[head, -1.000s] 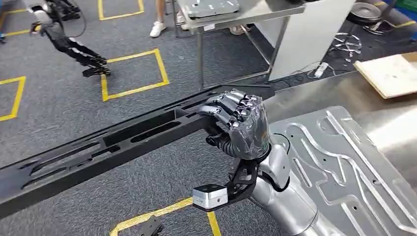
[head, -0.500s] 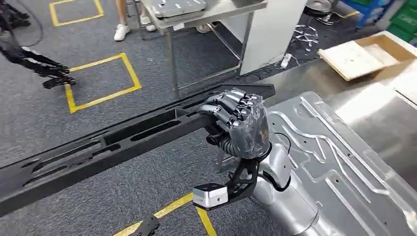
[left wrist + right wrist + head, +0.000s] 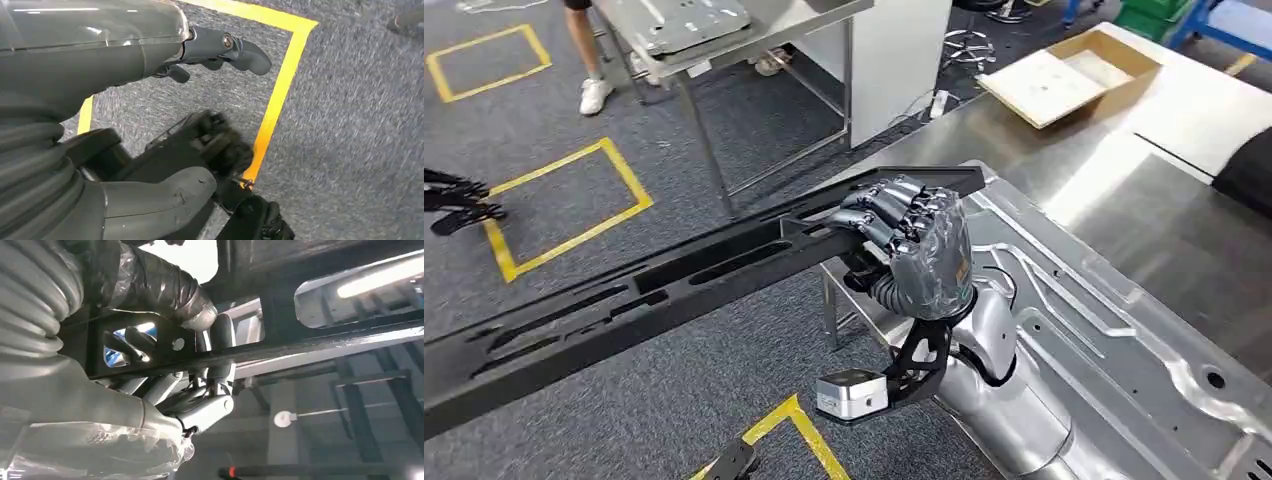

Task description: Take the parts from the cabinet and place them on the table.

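The right hand [image 3: 916, 250] keeps its fingers clamped on the long black part [image 3: 654, 290], whose far end now lies above the steel worktop [image 3: 1114, 190] corner; the view has turned. The left hand [image 3: 125, 45] hangs over the floor, fingers apart.

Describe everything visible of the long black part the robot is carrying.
The long black part is a flat, narrow beam, matte black, plastic or coated metal by its look, pierced along its length by elongated slots and cutouts. It runs slanted across the head view, from the lower left edge up to an end over the corner of the steel table. It hangs above the carpet. The right hand grips it near that end, fingers curled over its edge.
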Motion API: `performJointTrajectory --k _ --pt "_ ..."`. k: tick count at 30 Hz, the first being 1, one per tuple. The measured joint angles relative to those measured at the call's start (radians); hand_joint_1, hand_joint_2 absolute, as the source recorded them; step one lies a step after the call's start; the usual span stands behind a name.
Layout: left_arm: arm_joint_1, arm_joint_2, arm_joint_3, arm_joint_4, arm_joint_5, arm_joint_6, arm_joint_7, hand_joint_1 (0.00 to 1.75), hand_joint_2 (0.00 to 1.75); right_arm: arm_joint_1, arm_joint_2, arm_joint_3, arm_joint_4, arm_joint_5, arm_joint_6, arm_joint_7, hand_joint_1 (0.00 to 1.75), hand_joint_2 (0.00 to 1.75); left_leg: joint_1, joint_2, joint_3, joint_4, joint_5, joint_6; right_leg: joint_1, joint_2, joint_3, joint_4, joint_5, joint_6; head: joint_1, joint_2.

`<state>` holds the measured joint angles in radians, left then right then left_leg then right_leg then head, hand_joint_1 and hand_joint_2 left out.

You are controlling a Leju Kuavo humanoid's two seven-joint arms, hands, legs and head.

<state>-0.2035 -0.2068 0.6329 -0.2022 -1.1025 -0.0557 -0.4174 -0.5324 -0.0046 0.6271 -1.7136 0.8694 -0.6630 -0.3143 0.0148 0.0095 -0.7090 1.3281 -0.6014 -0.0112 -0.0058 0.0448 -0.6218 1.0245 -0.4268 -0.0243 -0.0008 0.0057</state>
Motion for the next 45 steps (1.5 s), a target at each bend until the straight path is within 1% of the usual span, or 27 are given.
performJointTrajectory --k 3,4,5,8,9,11,12,14,15,16,18,19,20,24,25,27,29,31,33,34,35,39,40,41,42,44,45 --pt "-0.002 0.001 0.0 0.0 0.002 0.0 -0.001 0.0 1.75 -0.001 0.0 0.0 0.0 0.0 0.0 0.0 1.75 1.75 0.001 -0.026 0.086 -0.207 0.126 0.01 -0.001 0.04 0.001 0.007 -0.002 0.003 0.0 0.0" --pt "-0.002 0.002 0.0 0.0 0.002 0.0 -0.001 0.0 1.75 -0.002 0.0 0.0 0.0 0.0 0.0 0.0 1.75 1.75 0.006 -0.082 0.11 -0.273 0.138 0.015 -0.004 0.048 -0.003 0.01 -0.002 0.006 0.001 0.0" --pt "-0.002 0.002 0.0 0.0 0.002 0.0 -0.002 0.0 1.75 -0.003 0.0 0.0 0.0 0.0 0.0 0.0 1.75 1.75 0.009 -0.09 0.122 -0.294 0.133 0.017 0.003 0.064 -0.012 0.02 -0.004 0.014 0.001 0.0" --pt "-0.003 0.002 0.0 0.0 0.002 0.0 -0.002 0.0 1.75 -0.002 -0.001 0.0 0.0 0.0 0.0 0.0 1.75 1.75 0.001 -0.063 0.119 -0.287 0.138 0.027 -0.005 0.095 -0.021 0.011 0.008 0.035 0.0 0.0" --pt "-0.005 -0.004 0.0 0.0 0.002 0.0 -0.002 0.0 1.75 -0.002 -0.001 0.0 0.0 0.0 -0.001 0.0 1.75 1.75 0.013 -0.047 0.12 -0.3 0.146 0.039 -0.004 0.106 -0.024 0.013 0.008 0.041 0.0 0.0" --pt "-0.01 -0.003 0.0 -0.001 0.003 0.0 -0.002 0.0 1.75 -0.006 -0.002 0.0 -0.001 0.0 -0.001 0.0 1.75 1.75 0.01 -0.024 0.122 -0.305 0.15 0.051 0.001 0.006 -0.055 0.082 -0.046 0.048 0.005 0.0" --pt "-0.009 -0.003 0.0 -0.001 0.003 0.0 -0.002 0.0 1.75 -0.007 -0.001 0.0 -0.001 0.0 -0.001 0.0 1.75 1.75 0.007 -0.011 0.121 -0.305 0.149 0.052 -0.001 -0.023 -0.093 0.164 -0.09 0.054 0.006 0.0" --pt "-0.003 -0.001 0.0 -0.001 0.003 0.0 -0.002 0.0 1.75 -0.004 -0.002 0.0 0.0 0.0 -0.001 0.0 1.75 1.75 0.004 0.017 0.12 -0.304 0.148 0.054 -0.007 -0.039 -0.154 0.296 -0.139 0.06 0.005 0.0" --pt "-0.002 -0.001 0.0 -0.001 0.003 0.0 -0.002 0.0 1.75 -0.003 -0.002 0.0 0.002 0.0 -0.001 0.0 1.75 1.75 0.004 0.03 0.119 -0.304 0.147 0.052 -0.009 -0.042 -0.16 0.31 -0.132 0.061 0.005 0.0" --pt "-0.003 -0.001 0.0 -0.001 0.003 0.0 -0.002 0.0 1.75 -0.002 -0.002 0.0 0.003 0.0 -0.001 0.0 1.75 1.75 0.004 0.042 0.12 -0.304 0.146 0.051 -0.009 -0.044 -0.142 0.276 -0.104 0.061 0.005 0.0" --pt "-0.005 -0.001 0.0 -0.001 0.004 0.0 -0.002 0.0 1.75 -0.005 -0.002 0.0 0.002 0.0 -0.001 0.0 1.75 1.75 0.004 0.064 0.126 -0.304 0.142 0.047 -0.007 -0.064 -0.043 0.1 -0.021 0.054 0.005 0.0" --pt "-0.006 -0.001 0.0 -0.001 0.004 0.0 -0.002 0.0 1.75 -0.006 -0.002 0.0 0.002 0.0 -0.001 0.0 1.75 1.75 0.003 0.072 0.131 -0.304 0.139 0.043 -0.002 -0.102 0.002 0.017 -0.006 0.047 0.005 0.0" --pt "-0.006 -0.001 0.0 -0.001 0.005 0.0 -0.002 0.0 1.75 -0.007 -0.002 0.0 0.002 0.0 -0.001 0.001 1.75 1.75 -0.004 0.079 0.131 -0.304 0.137 0.037 0.012 -0.122 0.006 0.008 -0.015 0.038 0.005 0.0" --pt "-0.008 -0.002 -0.001 -0.001 0.006 0.0 -0.001 0.0 1.75 -0.008 -0.002 0.0 0.002 0.0 -0.001 0.003 1.75 1.75 -0.007 0.117 0.145 -0.311 0.133 0.014 0.009 -0.073 0.002 -0.003 -0.007 0.017 0.005 0.0" --pt "-0.01 -0.001 -0.001 -0.002 0.006 0.0 -0.002 0.0 1.75 -0.008 -0.002 0.0 0.002 0.0 -0.001 0.003 1.75 1.75 0.0 0.088 0.141 -0.299 0.12 0.008 -0.001 -0.065 0.01 -0.01 -0.002 0.011 0.005 0.0" --pt "-0.01 -0.001 -0.001 -0.002 0.007 0.0 -0.002 0.0 1.75 -0.013 0.0 0.0 0.004 -0.001 -0.001 0.005 1.75 1.75 0.002 0.018 0.092 -0.184 0.047 0.008 -0.002 -0.047 0.009 -0.012 0.001 -0.001 0.003 0.0" --pt "-0.003 -0.001 -0.001 -0.001 0.008 0.0 -0.002 0.0 1.75 -0.012 0.001 0.0 0.007 -0.001 -0.001 0.005 1.75 1.75 0.002 -0.001 0.018 -0.028 -0.014 0.003 0.0 -0.019 0.007 -0.01 0.0 -0.003 0.004 0.0" --pt "0.001 0.0 -0.001 -0.001 0.008 0.0 -0.001 0.0 1.75 -0.011 0.0 0.0 0.012 -0.001 -0.001 0.005 1.75 1.75 0.002 -0.002 0.009 -0.021 0.016 0.003 0.001 0.011 0.007 -0.004 -0.001 -0.003 0.004 0.0" --pt "0.0 0.0 -0.001 -0.002 0.008 0.0 -0.002 0.0 1.75 -0.012 0.001 0.0 0.013 -0.001 -0.001 0.005 1.75 1.75 0.003 -0.015 0.071 -0.165 0.106 0.009 0.0 0.039 0.007 0.005 -0.005 0.002 0.004 0.0" --pt "0.0 0.001 -0.001 -0.002 0.008 0.0 -0.002 0.0 1.75 -0.012 0.001 0.0 0.013 -0.001 -0.001 0.005 1.75 1.75 0.005 -0.058 0.112 -0.263 0.149 0.015 -0.001 0.052 0.005 0.011 -0.008 0.005 0.003 0.0" --pt "0.0 0.004 -0.001 -0.001 0.008 0.0 -0.001 0.0 1.75 -0.013 0.0 0.0 0.013 -0.001 -0.001 0.005 1.75 1.75 0.011 -0.107 0.12 -0.281 0.131 0.018 0.002 0.061 -0.002 0.015 -0.01 0.01 0.005 0.0" --pt "0.0 0.004 -0.002 -0.002 0.008 0.0 -0.001 0.0 1.75 -0.013 0.0 0.0 0.015 -0.001 -0.001 0.005 1.75 1.75 0.003 -0.07 0.126 -0.296 0.138 0.026 -0.009 0.11 -0.017 0.009 0.003 0.037 0.004 0.0" --pt "-0.003 0.002 -0.002 -0.002 0.008 0.0 -0.001 0.0 1.75 -0.012 0.0 -0.002 0.016 -0.001 -0.002 0.005 1.75 1.75 0.015 -0.051 0.131 -0.308 0.146 0.036 -0.006 0.078 -0.019 0.02 -0.005 0.039 0.003 0.0" --pt "-0.005 0.001 -0.002 -0.002 0.008 0.0 -0.001 0.0 1.75 -0.018 -0.001 -0.005 0.016 -0.002 -0.002 0.006 1.75 1.75 0.012 -0.04 0.135 -0.315 0.147 0.043 0.003 0.01 -0.035 0.055 -0.03 0.042 0.011 0.0" --pt "-0.005 0.002 -0.002 -0.002 0.01 0.0 -0.002 0.0 1.75 -0.02 -0.001 -0.006 0.018 -0.003 -0.002 0.006 1.75 1.75 0.011 -0.027 0.136 -0.315 0.147 0.046 0.001 -0.018 -0.065 0.113 -0.063 0.046 0.01 0.0" --pt "0.0 0.003 -0.002 -0.002 0.009 0.0 -0.001 0.0 1.75 -0.018 -0.002 -0.008 0.022 -0.003 -0.002 0.008 1.75 1.75 0.009 0.004 0.136 -0.314 0.143 0.049 -0.006 -0.036 -0.147 0.268 -0.125 0.052 0.011 0.0" --pt "0.001 0.003 -0.002 -0.002 0.009 0.0 -0.001 0.0 1.75 -0.017 -0.002 -0.009 0.026 -0.003 -0.002 0.009 1.75 1.75 0.009 0.018 0.136 -0.313 0.142 0.048 -0.009 -0.039 -0.17 0.308 -0.13 0.055 0.01 0.0"
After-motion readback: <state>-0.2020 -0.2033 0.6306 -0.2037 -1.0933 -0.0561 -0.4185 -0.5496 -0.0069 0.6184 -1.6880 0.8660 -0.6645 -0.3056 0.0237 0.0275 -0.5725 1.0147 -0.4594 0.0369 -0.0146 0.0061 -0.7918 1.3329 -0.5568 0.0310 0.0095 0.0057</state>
